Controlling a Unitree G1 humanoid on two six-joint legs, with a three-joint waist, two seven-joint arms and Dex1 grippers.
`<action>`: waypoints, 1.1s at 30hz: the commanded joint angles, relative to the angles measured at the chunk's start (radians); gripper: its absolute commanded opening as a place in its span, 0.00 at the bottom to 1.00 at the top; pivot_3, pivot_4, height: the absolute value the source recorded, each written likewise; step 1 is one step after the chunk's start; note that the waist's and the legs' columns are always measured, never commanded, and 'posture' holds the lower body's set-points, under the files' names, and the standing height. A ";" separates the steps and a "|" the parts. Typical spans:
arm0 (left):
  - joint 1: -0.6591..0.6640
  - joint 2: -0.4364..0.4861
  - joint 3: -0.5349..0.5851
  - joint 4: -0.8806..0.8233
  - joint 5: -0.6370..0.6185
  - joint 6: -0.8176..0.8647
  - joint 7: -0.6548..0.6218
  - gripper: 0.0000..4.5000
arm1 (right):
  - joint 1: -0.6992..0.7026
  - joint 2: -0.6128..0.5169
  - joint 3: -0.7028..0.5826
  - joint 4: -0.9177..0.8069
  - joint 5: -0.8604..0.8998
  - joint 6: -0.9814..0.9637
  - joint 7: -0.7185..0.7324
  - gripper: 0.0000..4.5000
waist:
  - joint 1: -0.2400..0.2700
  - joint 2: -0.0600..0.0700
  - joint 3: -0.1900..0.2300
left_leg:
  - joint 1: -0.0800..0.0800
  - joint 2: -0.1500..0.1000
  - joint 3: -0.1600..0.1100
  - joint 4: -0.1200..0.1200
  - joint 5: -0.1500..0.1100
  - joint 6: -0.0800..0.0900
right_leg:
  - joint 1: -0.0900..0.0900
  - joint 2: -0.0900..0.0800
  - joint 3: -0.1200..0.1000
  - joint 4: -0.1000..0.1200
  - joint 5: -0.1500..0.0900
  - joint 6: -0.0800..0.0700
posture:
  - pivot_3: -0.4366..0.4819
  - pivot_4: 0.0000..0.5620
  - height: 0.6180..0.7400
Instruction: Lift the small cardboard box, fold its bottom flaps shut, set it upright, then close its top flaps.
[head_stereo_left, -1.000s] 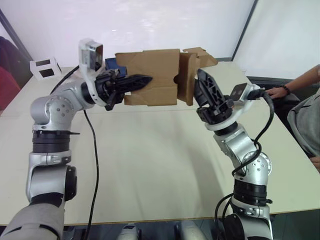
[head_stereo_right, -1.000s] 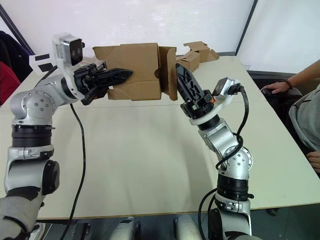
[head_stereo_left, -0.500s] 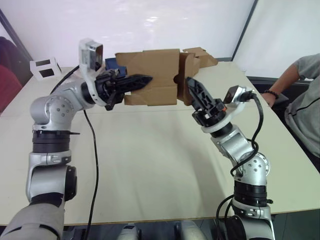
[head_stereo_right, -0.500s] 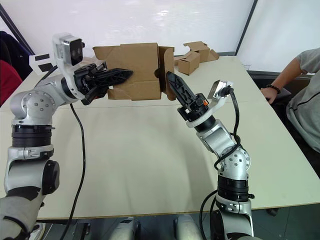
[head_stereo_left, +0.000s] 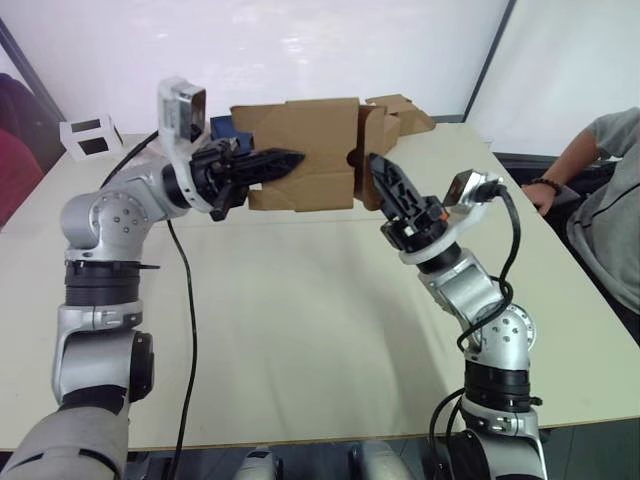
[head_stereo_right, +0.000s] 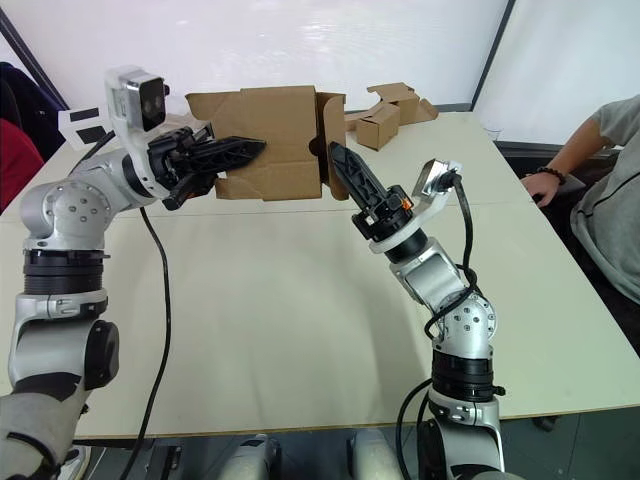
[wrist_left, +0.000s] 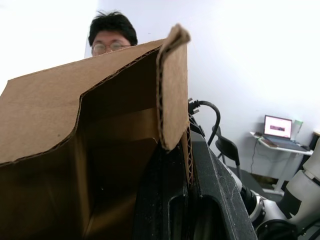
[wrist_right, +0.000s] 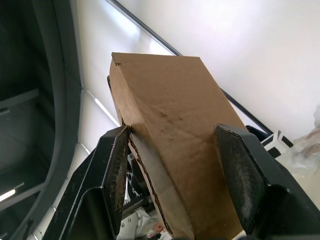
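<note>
So the small cardboard box (head_stereo_right: 268, 140) is up in the air over the far half of the table (head_stereo_right: 290, 320), sitting around 12 o'clock in the head views. The left gripper (head_stereo_right: 245, 151) has it: fingers pinched tight on a wall at the box's 9 o'clock end, and the left wrist view shows corrugated edge jammed right between them. That's the only real grip on it.

The right gripper (head_stereo_right: 336, 158) is at the 3 o'clock end, where the bottom flaps (head_stereo_right: 335, 135) stick out. In the right wrist view its fingers (wrist_right: 245, 180) are spread wide with a flap panel standing between them. I can't tell if they're actually touching it.

My read: the lift is done and we're in the flap-folding step, nothing folded shut yet. The next move probably needs the right gripper to push that loose flap inward across the opening while the left keeps the box steady. It's held by one wall only, so a hard shove could twist it.

Branding-wise, nothing: the box is plain brown with no print or labels I can read. More cardboard boxes (head_stereo_right: 385, 115) sit at the far edge around 1 o'clock, and a person (head_stereo_right: 600, 200) is seated at 3 o'clock.
</note>
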 joint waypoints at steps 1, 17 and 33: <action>-0.014 0.001 0.018 -0.009 -0.003 -0.021 -0.004 0.00 | -0.031 0.014 -0.002 -0.011 -0.004 -0.024 -0.008 0.61 | 0.000 0.000 0.000 | 0.000 0.000 0.000 0.000 0.000 0.000 | 0.000 0.000 0.000 0.000 0.000 0.000 | 0.48 0.27 1.00; -0.009 -0.020 0.013 -0.009 0.007 -0.032 -0.002 0.00 | -0.050 0.080 0.035 -0.007 -0.090 -0.078 -0.031 0.61 | 0.000 0.000 0.000 | 0.000 0.000 0.000 0.000 0.000 0.000 | 0.000 0.000 0.000 0.000 0.000 0.000 | 0.48 0.27 1.00; -0.024 -0.032 0.021 0.041 0.020 -0.070 0.004 0.00 | -0.001 0.110 0.088 -0.058 -0.037 -0.013 -0.011 0.61 | 0.000 0.000 0.000 | 0.000 0.000 0.000 0.000 0.000 0.000 | 0.000 0.000 0.000 0.000 0.000 0.000 | 0.48 0.27 1.00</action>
